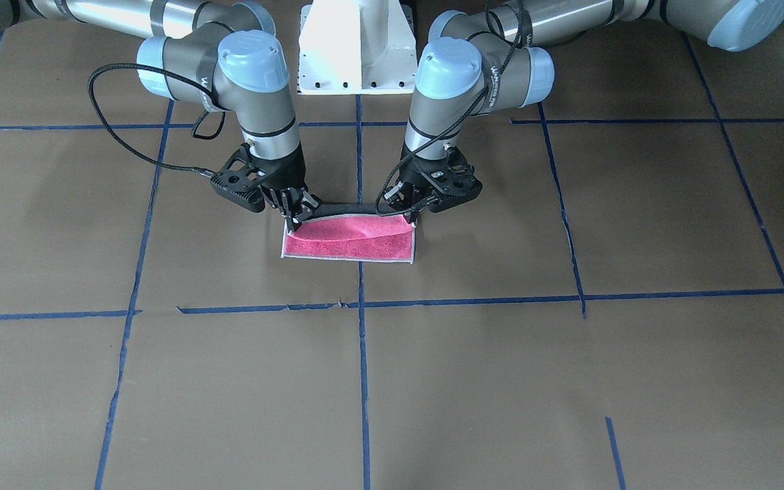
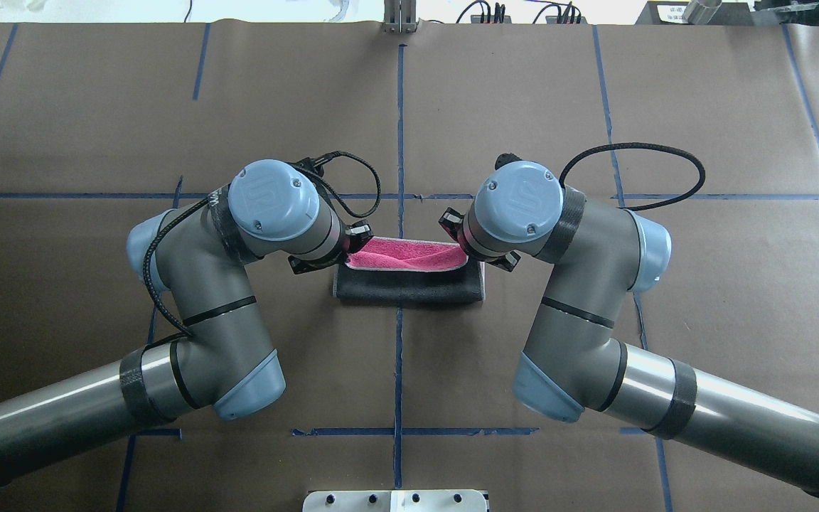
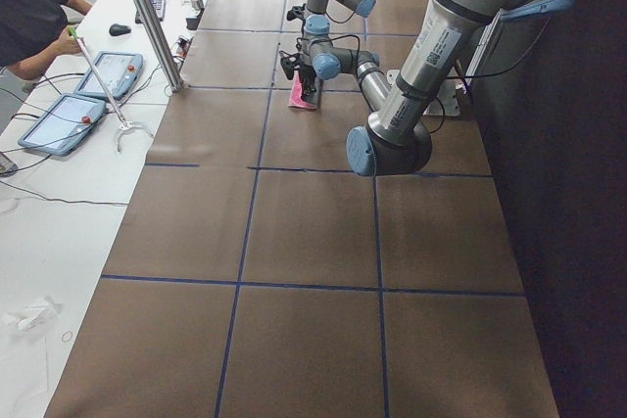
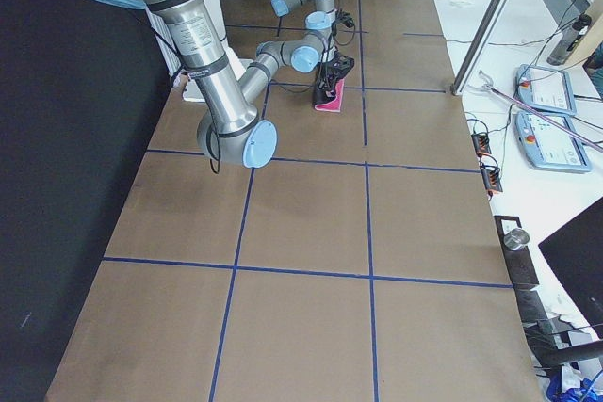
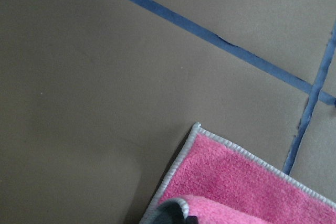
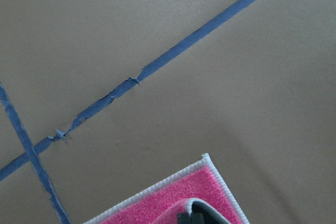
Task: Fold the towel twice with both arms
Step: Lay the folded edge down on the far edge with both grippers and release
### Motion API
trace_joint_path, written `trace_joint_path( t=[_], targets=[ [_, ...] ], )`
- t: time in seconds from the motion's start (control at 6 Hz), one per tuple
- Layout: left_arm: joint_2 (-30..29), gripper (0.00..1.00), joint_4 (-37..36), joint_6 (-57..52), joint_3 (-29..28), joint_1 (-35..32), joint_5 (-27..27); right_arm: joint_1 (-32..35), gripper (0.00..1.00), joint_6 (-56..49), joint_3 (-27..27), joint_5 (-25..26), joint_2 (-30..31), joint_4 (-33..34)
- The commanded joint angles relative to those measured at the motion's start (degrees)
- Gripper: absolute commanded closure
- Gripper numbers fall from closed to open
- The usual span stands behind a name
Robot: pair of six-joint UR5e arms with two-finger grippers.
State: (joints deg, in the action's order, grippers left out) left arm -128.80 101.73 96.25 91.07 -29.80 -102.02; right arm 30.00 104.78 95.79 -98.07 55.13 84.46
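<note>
Two arms: the silver-grey tubular left arm (image 2: 196,334) and the matching right arm (image 2: 580,334), both with light blue joint caps, reach in from the robot's side. Their wrists stand near each other over the middle of the table.
Towel: the small square terry towel (image 1: 351,243) is bright pink on one face and grey on the other, with a thin whitish hem. It lies at the table's centre, across the central tape line.
Towel, far edge: flat on the paper, pink face up.
Towel, near edge: raised off the surface and stretched between the two grippers, partly over the pink face. Its grey face shows uppermost in the overhead view.
Left gripper: the black two-finger left gripper (image 1: 411,216) points downward. Its jaws are narrow and pinch one corner of the raised edge.
Right gripper: the black two-finger right gripper (image 1: 295,219) points downward. Its jaws are narrow and pinch the other corner of that edge.
Table: the brown paper-covered table (image 1: 569,381) is divided into squares by blue tape lines (image 1: 474,300).
Base: the white pedestal base (image 1: 356,54) stands between the two arms, well apart from the towel.
</note>
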Motion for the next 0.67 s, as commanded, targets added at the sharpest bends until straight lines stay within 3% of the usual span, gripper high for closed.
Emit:
trace_joint_path(
  t=[0.0, 0.17, 0.33, 0.5],
  targets=[
    [-0.7, 0.99, 3.3, -0.1, -3.3, -0.5, 0.8, 0.3, 0.97, -0.9, -0.4, 0.0, 0.0, 0.0],
    [-0.7, 0.91, 3.7, -0.1, -3.8, -0.8, 0.8, 0.2, 0.95, -1.0, -0.5, 0.0, 0.0, 0.0],
    [-0.8, 0.60, 3.9, -0.2, -4.3, -1.2, 0.8, 0.5, 0.80, -1.5, -0.7, 0.0, 0.0, 0.0],
    [-0.8, 0.25, 6.5, -0.2, -5.9, -1.9, 0.8, 1.0, 0.41, -1.6, -1.5, -0.1, 0.0, 0.0]
  ],
)
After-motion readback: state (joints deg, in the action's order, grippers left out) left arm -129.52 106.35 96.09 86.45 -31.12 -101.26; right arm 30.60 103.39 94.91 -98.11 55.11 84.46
